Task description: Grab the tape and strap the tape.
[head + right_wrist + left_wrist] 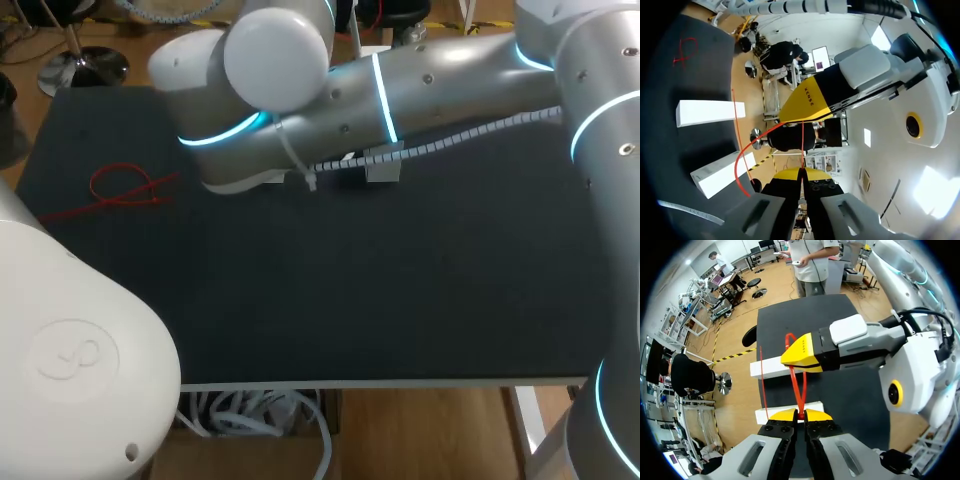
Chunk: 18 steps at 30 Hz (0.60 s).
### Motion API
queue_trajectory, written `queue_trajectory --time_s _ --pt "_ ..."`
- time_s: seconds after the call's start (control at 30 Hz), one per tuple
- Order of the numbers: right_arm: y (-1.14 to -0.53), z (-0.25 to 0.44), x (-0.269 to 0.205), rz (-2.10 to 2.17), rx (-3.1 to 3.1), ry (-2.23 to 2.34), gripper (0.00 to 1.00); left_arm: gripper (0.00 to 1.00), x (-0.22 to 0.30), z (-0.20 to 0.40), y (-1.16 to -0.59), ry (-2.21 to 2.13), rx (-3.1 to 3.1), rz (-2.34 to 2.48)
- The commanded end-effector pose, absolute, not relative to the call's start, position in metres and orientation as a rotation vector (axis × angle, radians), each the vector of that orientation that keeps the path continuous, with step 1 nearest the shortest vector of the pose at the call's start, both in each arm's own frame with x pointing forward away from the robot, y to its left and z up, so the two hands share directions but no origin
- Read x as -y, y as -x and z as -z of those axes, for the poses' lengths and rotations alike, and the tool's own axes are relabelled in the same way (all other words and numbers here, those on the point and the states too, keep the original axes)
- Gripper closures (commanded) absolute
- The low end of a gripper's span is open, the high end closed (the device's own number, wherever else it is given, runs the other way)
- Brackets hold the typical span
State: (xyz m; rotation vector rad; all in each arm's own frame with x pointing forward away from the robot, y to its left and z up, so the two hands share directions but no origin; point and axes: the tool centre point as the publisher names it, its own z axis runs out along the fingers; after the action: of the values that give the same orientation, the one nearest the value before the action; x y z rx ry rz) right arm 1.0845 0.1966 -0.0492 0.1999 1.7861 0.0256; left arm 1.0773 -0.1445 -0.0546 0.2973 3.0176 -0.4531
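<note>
Red tie (797, 385) ran straight from the left pincer (800, 415) to the right pincer (802, 175), which sat just ahead of it, lying crosswise to it. Both pincers were pressed together, each pinching one end, so neither arm was nearer. The long line of the tie went from one pincer to the other, up over the desk (350, 300). It looked thin, smooth and bendy, with a small loop by the right pincer and a fine tail hanging beside it. I think the next pull had to go along that line to draw it tight. A second tie (125, 190) lay looped on the desk, upper left of the head view.
</note>
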Motion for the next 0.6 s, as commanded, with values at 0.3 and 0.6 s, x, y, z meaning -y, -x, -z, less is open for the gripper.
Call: queue_trajectory --time_s 0.3,0.6 --pt "-1.0855 0.0502 -0.1985 0.021 -1.787 -0.211 1.00 1.00 0.1452 0.0535 -1.0775 -0.296 -3.021 0.446" --pt "-1.0867 0.0509 -0.2006 0.044 -1.781 -0.207 1.00 1.00 0.1452 0.0535 -1.0775 -0.296 -3.021 0.446"
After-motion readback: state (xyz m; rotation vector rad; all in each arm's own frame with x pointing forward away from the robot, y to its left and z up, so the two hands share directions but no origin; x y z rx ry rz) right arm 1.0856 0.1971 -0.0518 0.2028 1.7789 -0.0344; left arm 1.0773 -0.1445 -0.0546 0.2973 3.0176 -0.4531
